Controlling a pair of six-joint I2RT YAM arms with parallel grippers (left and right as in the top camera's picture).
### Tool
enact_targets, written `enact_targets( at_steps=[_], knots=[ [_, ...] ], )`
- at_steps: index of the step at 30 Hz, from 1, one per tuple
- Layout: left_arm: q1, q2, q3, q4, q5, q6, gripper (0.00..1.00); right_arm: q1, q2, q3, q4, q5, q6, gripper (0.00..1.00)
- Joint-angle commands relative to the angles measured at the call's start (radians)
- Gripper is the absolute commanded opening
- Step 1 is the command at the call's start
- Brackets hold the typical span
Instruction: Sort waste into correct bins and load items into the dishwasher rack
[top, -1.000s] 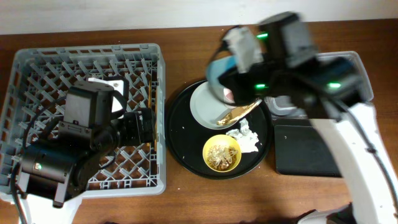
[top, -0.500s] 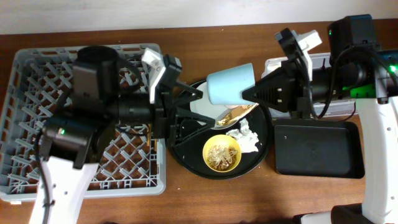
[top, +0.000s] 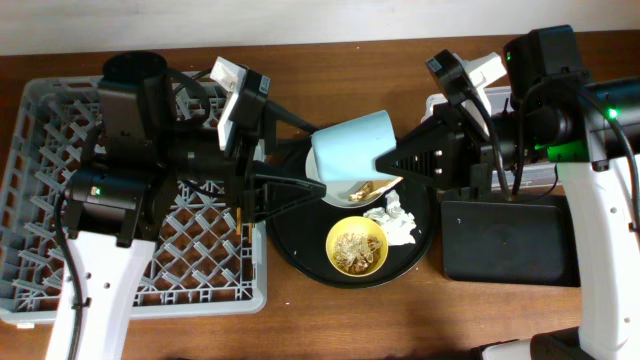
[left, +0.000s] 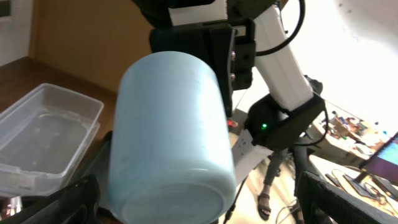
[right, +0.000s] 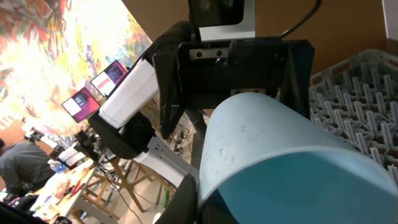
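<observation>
Overhead, the right tool (top: 392, 158) is clamped on the small light-blue cup (top: 350, 150) and holds it on its side in the air above the round black tray (top: 300, 245), with the base turned toward the left tool (top: 295, 160). The left tool's jaws stand wide apart, and in the left wrist view the cup sits between its two fingers (left: 78, 196) without touching them. This looks like a handover: the dishwasher rack (top: 40, 130) lies on the left arm's side of the desk (top: 330, 320), so passing the cup across would suit loading it there. Nothing stands between the cup and the waiting jaws. Below it lie the pale grey-green plate (top: 330, 193) with the gold-brown wrapper (top: 378, 184), the yellow bowl (top: 356, 245) of scraps and the crumpled napkin (top: 398, 222). The shallow black tray (top: 510, 240) and the clear tub (left: 43, 137) wait on the right.
</observation>
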Motion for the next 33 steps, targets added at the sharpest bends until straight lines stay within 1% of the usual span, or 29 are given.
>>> enact_targets(
  at_steps=[1, 5, 6, 7, 9, 12, 15, 18, 20, 21, 22, 23, 24, 25, 26, 27, 29, 30, 31, 32, 33],
  knots=[
    [0.001, 0.001, 0.006, 0.003, 0.048, 0.008, 0.99, 0.023, 0.000, 0.002, 0.018, -0.043, -0.029, 0.04],
    [0.000, 0.001, 0.006, 0.003, 0.019, 0.008, 0.90, 0.097, 0.002, 0.002, 0.067, -0.043, -0.028, 0.04],
    [0.001, 0.001, 0.006, 0.003, 0.009, 0.008, 0.89, 0.111, 0.003, 0.002, 0.079, -0.043, -0.028, 0.04],
    [0.001, 0.001, 0.006, 0.003, 0.006, 0.008, 0.84, 0.112, 0.005, 0.002, 0.083, -0.043, -0.028, 0.04],
    [0.000, 0.001, 0.006, 0.003, 0.006, 0.008, 0.78, 0.109, 0.007, 0.002, 0.083, -0.043, -0.028, 0.04],
    [-0.008, 0.001, 0.006, 0.004, 0.002, 0.008, 0.77, 0.133, 0.017, 0.002, 0.092, -0.043, -0.052, 0.04],
    [-0.056, 0.001, 0.006, 0.007, -0.030, 0.008, 0.71, 0.135, 0.027, 0.002, 0.118, -0.043, -0.054, 0.04],
    [-0.076, 0.001, 0.006, 0.007, -0.043, 0.008, 0.49, 0.135, 0.028, 0.002, 0.118, -0.043, -0.054, 0.05],
    [-0.076, 0.001, 0.006, 0.011, -0.066, 0.008, 0.40, 0.135, 0.028, 0.002, 0.117, -0.043, -0.054, 0.05],
    [-0.076, 0.001, 0.006, 0.011, -0.066, 0.008, 0.38, 0.135, 0.028, 0.002, 0.117, -0.043, -0.054, 0.06],
    [-0.076, 0.001, 0.006, 0.011, -0.066, 0.008, 0.36, 0.135, 0.028, 0.002, 0.118, -0.043, -0.054, 0.15],
    [-0.073, 0.001, 0.006, 0.011, -0.066, 0.007, 0.34, 0.134, 0.028, 0.002, 0.127, -0.043, -0.054, 0.28],
    [-0.054, 0.000, 0.006, 0.008, -0.065, 0.005, 0.30, 0.132, 0.028, 0.002, 0.140, -0.043, -0.053, 0.61],
    [-0.003, 0.000, 0.006, 0.002, -0.065, -0.028, 0.29, 0.111, 0.028, 0.002, 0.142, -0.043, -0.050, 0.78],
    [0.039, 0.000, 0.006, -0.007, -0.065, -0.031, 0.29, 0.080, 0.028, 0.002, 0.143, -0.039, -0.050, 0.99],
    [0.097, 0.001, 0.006, -0.037, -0.066, -0.030, 0.29, 0.020, 0.028, 0.002, 0.143, -0.023, -0.041, 0.99],
    [0.216, 0.001, 0.006, -0.107, -0.082, -0.030, 0.29, -0.103, 0.028, 0.002, 0.137, 0.076, 0.042, 0.99],
    [0.264, 0.001, 0.006, -0.164, -0.187, -0.030, 0.29, -0.142, 0.028, 0.002, 0.135, 0.159, 0.103, 0.99],
    [0.303, 0.001, 0.006, -0.249, -0.438, -0.030, 0.29, -0.175, 0.028, 0.002, 0.135, 0.306, 0.209, 0.99],
    [0.307, 0.001, 0.006, -0.308, -0.692, -0.030, 0.29, -0.190, 0.028, 0.002, 0.135, 0.506, 0.323, 0.99],
    [0.304, 0.003, 0.006, -0.349, -0.898, -0.031, 0.29, -0.192, 0.028, 0.002, 0.134, 0.673, 0.397, 0.99]
  ],
)
